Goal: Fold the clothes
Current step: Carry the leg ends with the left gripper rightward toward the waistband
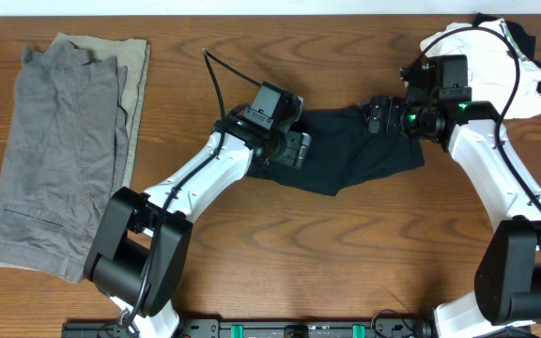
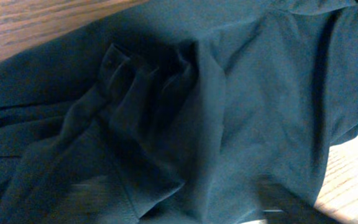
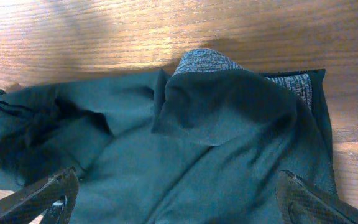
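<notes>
Leggings lie long, side to side. Right gripper is wide open over their right end. Left gripper is over the left end; it is opening.

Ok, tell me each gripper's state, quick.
Left gripper: above the leggings, fingers opening.
Right gripper: fingers open, holding nothing.

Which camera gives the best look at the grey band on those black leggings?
The right wrist view: there the grey band shows clearly atop the leggings. Overhead, no band is visible; the left wrist shows only black folds.
</notes>
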Robot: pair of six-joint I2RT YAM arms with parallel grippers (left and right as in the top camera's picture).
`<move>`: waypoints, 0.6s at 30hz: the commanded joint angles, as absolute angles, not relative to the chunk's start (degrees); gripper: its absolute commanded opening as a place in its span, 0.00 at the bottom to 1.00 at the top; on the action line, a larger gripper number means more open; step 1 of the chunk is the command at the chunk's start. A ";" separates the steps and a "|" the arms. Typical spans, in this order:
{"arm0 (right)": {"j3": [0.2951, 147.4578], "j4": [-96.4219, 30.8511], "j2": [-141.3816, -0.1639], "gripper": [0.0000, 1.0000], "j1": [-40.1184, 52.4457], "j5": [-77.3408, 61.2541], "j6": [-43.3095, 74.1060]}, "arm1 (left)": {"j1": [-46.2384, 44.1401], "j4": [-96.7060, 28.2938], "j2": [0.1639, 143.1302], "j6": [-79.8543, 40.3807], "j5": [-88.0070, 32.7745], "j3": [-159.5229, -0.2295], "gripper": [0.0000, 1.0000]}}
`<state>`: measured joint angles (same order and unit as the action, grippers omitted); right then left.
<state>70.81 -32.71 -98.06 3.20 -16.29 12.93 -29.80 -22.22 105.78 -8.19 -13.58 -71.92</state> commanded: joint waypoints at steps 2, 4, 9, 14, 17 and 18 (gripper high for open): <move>71.05 -33.23 -97.97 0.97 1.87 -15.25 16.67 | -29.47 -22.00 106.08 -8.49 -13.89 -72.25 0.98; 71.05 -33.21 -97.97 0.96 0.99 -15.27 16.71 | -28.75 -22.02 105.12 -8.49 -13.91 -72.25 0.98; 71.02 -33.21 -98.00 0.90 -1.32 -13.98 10.20 | -25.28 -22.61 101.34 -9.93 -13.91 -72.25 0.98; 71.02 -33.21 -98.65 0.89 -2.09 -9.28 1.83 | -22.44 -23.09 101.14 -10.63 -16.08 -72.25 0.98; 71.02 -33.19 -99.96 0.88 -2.09 -8.80 0.12 | -22.31 -22.11 102.94 -10.59 -17.61 -72.25 0.98; 71.02 -33.19 -100.55 0.88 -2.07 -8.82 0.12 | -22.48 -21.67 103.68 -10.59 -18.04 -72.25 0.98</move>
